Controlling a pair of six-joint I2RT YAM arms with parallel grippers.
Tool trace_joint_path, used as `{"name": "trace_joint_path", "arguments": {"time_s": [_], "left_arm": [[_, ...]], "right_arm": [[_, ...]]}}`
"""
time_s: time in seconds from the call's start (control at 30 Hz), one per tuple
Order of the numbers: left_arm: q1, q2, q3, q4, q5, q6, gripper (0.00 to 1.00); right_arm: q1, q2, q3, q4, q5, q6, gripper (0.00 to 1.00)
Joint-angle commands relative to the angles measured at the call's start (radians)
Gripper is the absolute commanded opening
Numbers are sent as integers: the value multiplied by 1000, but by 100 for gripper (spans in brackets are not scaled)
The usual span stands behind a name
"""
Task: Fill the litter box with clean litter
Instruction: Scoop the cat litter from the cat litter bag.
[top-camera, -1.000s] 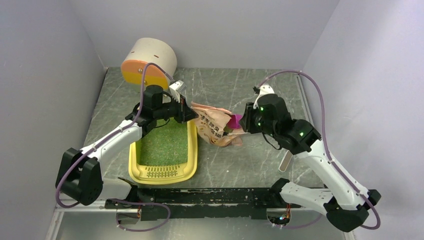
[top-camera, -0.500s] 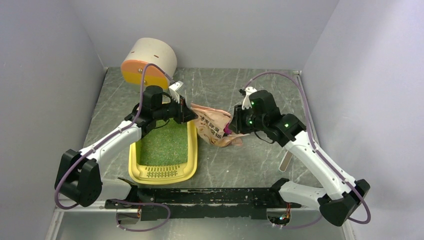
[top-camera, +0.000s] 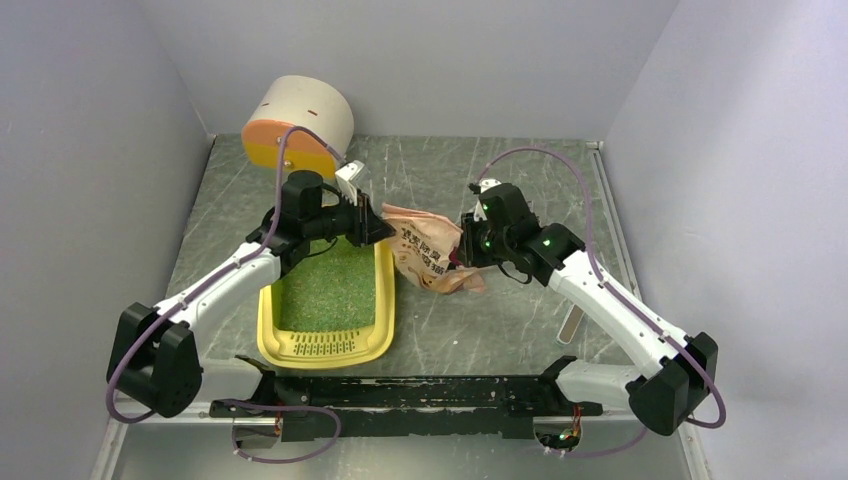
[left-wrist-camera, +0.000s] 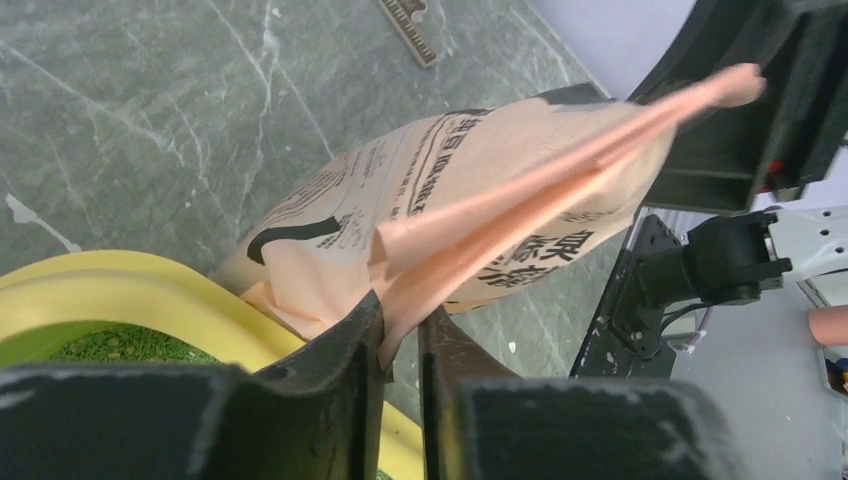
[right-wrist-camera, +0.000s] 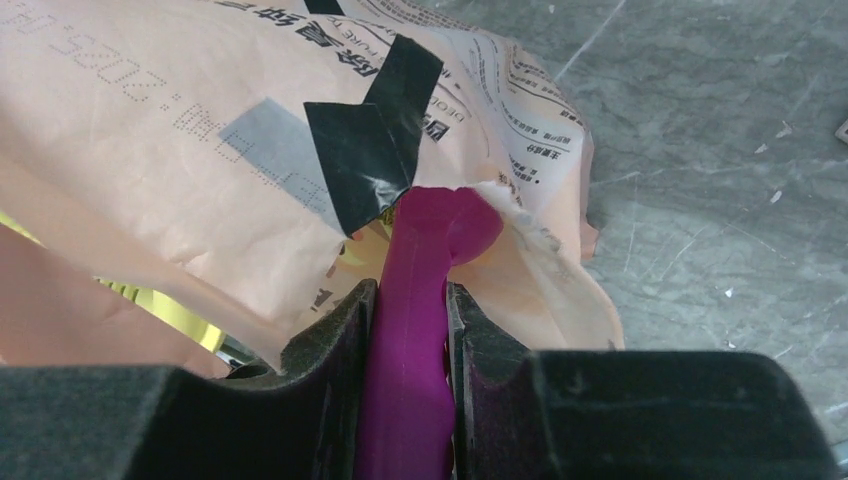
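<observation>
In the upper left of the top view a white cylinder with an orange end lay at the back of the grey tabletop. Below it, in the lower left part of the frame, stood the litter box, with its slotted grille at the near short end. The clean litter lay inside it as a green layer over the floor of the tray.

The left gripper hung over the far right corner of the box. Its fingers stood very narrow, but were opening, letting go of a fold of the pink-beige bag. In the left wrist view this fold rose from the fingers toward the upper right.

The bag itself stood crumpled on the tabletop in the middle of the frame, just beside the right rim of the box.

The right gripper was at the right side of the bag. Its fingers were closed on the handle of the magenta scoop, and the far end of the scoop was hidden inside the torn mouth of the bag.

Further right a thin pale strip lay on the tabletop.
</observation>
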Motion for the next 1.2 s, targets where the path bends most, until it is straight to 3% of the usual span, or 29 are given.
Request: {"name": "trace_joint_path", "arguments": {"time_s": [0.0,0.13,0.27,0.43,0.73,0.97,1.0,1.07,1.17], "left_arm": [[-4,-54,61,83,45,-8,28],[-4,-50,90,83,45,3,46],[-4,-41,131,49,23,34,56],[-4,-24,168,35,21,63,64],[-5,49,186,66,206,79,67],[-39,98,224,-3,244,149,60],[-41,105,233,-16,236,159,57],[-43,114,245,-26,224,174,41],[-43,128,258,-68,214,187,31]], "right_arm": [[-5,-27,-57,55,-48,12,0],[-6,-58,-113,106,-80,40,0],[-6,-61,-137,120,-94,51,0],[-6,-66,-154,137,-102,57,0],[-12,-77,-166,156,-107,55,0],[-22,-77,-171,164,-115,54,0],[-24,-77,-170,164,-114,54,0],[-27,-78,-168,164,-114,53,0],[-39,-81,-166,163,-120,52,0]]}}
